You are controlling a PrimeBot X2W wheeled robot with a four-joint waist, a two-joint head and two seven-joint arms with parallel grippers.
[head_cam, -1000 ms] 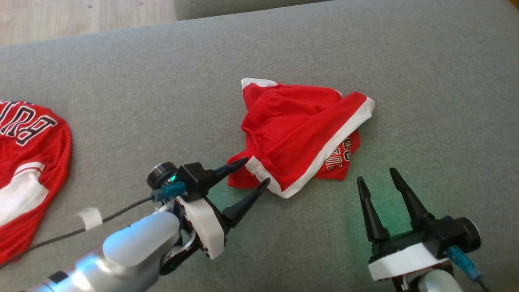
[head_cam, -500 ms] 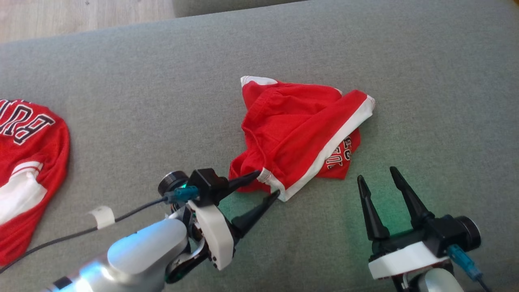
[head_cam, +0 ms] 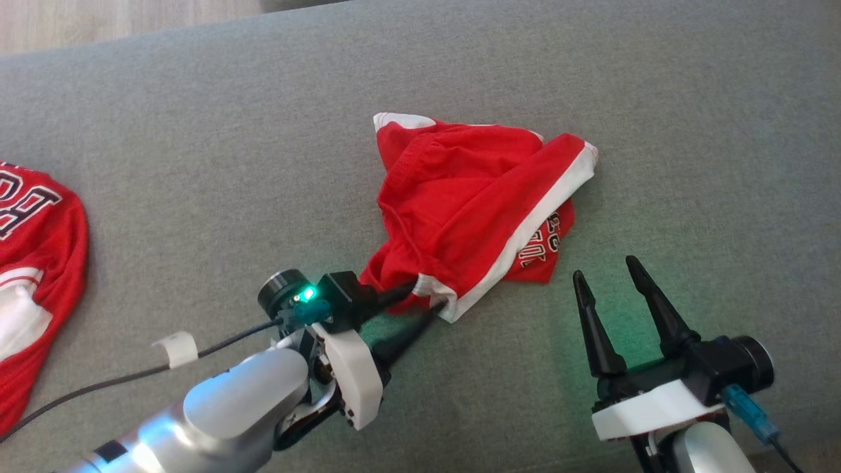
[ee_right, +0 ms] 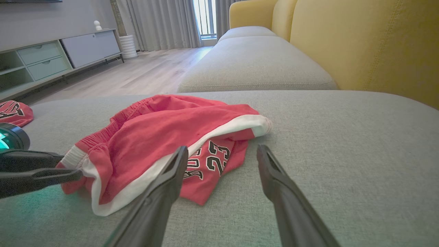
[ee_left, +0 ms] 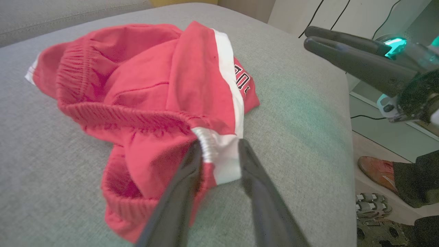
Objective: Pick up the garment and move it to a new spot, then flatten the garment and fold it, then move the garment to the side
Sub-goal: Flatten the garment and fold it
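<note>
Near: my right gripper (head_cam: pixel 604 267), fingers spread wide, nothing between them, just beside red shorts (head_cam: pixel 466 203), not touching. My left gripper (head_cam: pixel 428 297) narrowed onto the shorts' white-banded near corner, cloth between the still-closing fingers. Shorts crumpled mid grey sofa cushion (head_cam: pixel 197 131); red jersey (head_cam: pixel 33 263) at cushion's left edge. Beyond: yellow backrest (ee_right: pixel 360 44), wood floor (ee_right: pixel 144 72), pale drawer cabinet (ee_right: pixel 51 55), curtains (ee_right: pixel 164 24).

Red shorts (head_cam: pixel 460 210) with white side trim and a black-and-white 23 lie crumpled on the grey cushion (head_cam: pixel 197 131). The elastic waistband gapes open, and its near white corner lies between the left end effector's closing fingers.
</note>
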